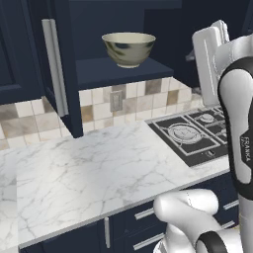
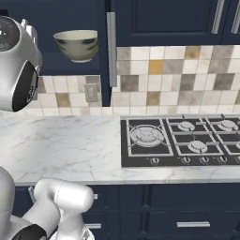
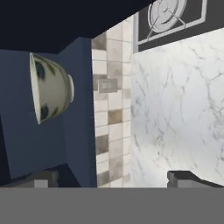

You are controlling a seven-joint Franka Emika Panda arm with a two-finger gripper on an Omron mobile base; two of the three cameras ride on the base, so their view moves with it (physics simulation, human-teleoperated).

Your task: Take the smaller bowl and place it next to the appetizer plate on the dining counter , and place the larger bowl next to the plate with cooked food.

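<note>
Larger bowl [image 1: 128,48] sits upright on a dark navy shelf [image 1: 123,71] in an open cabinet nook, above the tiled backsplash [image 2: 187,79] and well above the marble counter [image 1: 89,173]. It stands alone on the shelf, nothing touching it.

Judging by its look, it is a rigid glazed ceramic piece: fairly heavy for its width, hard, probably slick on its mottled outside, and likely to chip or break if dropped. The round belly offers no flat faces, so a side pinch across the body would tend to slip. The better hold, I think, is on the rim, one finger inside and one outside the wall, at the near edge facing the arm.

The fingers [image 3: 114,179] stand fully apart, with only the counter and tiles between them, well short of the bowl.

The hand view is rolled, so the bowl appears on its side at the left, its foot ring plain to see; it also shows a wall socket [image 3: 107,84] just beside the shelf wall. The right base view shows part of the hob [image 2: 180,140] with its burners and knobs, to the right of the shelf. The left base view shows the bowl's cream inside and the long cabinet handle [image 1: 55,66] on its left.
</note>
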